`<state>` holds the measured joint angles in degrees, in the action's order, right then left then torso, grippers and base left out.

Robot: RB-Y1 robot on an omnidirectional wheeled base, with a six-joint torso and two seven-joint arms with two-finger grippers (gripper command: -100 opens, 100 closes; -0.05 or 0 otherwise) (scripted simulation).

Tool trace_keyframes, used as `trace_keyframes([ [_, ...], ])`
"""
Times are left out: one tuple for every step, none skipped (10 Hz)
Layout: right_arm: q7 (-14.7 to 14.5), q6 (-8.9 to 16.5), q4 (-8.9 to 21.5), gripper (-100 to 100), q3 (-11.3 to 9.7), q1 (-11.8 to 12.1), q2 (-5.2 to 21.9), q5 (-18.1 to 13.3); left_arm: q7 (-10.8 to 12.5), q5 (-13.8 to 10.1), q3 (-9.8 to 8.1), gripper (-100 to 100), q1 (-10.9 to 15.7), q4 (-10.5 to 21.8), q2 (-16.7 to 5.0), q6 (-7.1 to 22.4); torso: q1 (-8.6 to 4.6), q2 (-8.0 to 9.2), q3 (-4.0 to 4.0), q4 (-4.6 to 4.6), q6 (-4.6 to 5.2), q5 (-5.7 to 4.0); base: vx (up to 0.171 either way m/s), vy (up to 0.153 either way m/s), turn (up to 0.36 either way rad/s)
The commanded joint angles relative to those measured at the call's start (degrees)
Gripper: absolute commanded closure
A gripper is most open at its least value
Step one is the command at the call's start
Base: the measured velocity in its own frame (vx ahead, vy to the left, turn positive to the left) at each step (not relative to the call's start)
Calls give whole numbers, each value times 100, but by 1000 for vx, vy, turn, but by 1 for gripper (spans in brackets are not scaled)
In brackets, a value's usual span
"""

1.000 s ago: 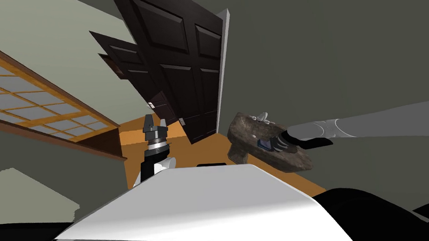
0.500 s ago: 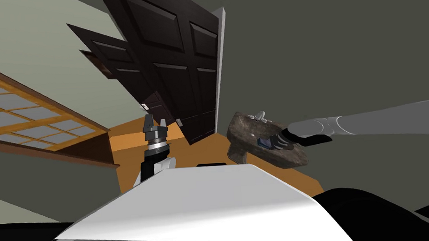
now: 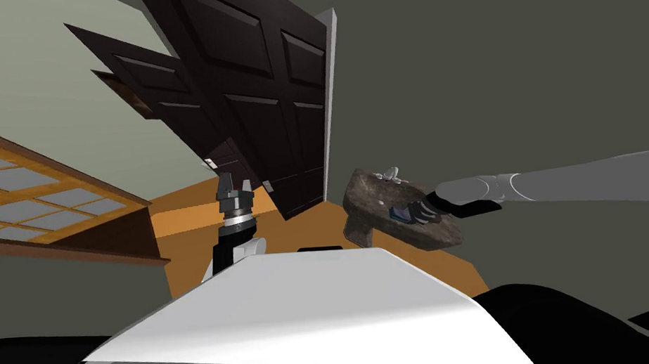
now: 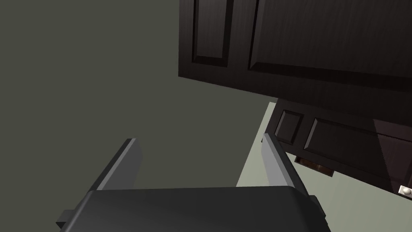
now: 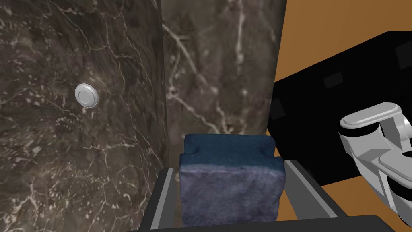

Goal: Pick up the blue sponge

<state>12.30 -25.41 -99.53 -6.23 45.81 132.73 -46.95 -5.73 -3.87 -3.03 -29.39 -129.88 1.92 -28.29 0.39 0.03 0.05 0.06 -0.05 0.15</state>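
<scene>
The right gripper (image 5: 231, 169) was pinching a dark blue, blocky sponge with a rough, paler lower face (image 5: 231, 189) – its two thin grey fingers (image 5: 165, 189) pressed against the sponge's opposite sides, and the sponge sat deep between them, right up against the gripper's dark body. Just beyond the fingertips lay a dark brown, white-veined marble surface (image 5: 80, 161). A small round silver fitting (image 5: 86, 95) was set into it, further out from the gripper and off to one side. Whether the sponge touched the marble beneath it could not be told. In the head view the right arm reached across to this surface, with a pale tap (image 3: 392, 176) on its far edge, past the gripper. An orange-brown floor (image 5: 305, 40) showed beside the marble. The left gripper (image 3: 234, 185) stood upright, well apart from the sponge – its fingers were spread, with nothing between them.
</scene>
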Motion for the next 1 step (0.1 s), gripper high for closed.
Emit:
trace_keyframes([
  [0,0,0,0,0,0,0,0,0,0,0,0,0,0,0,0,0,0,0,0,0,0,0,0,0],
])
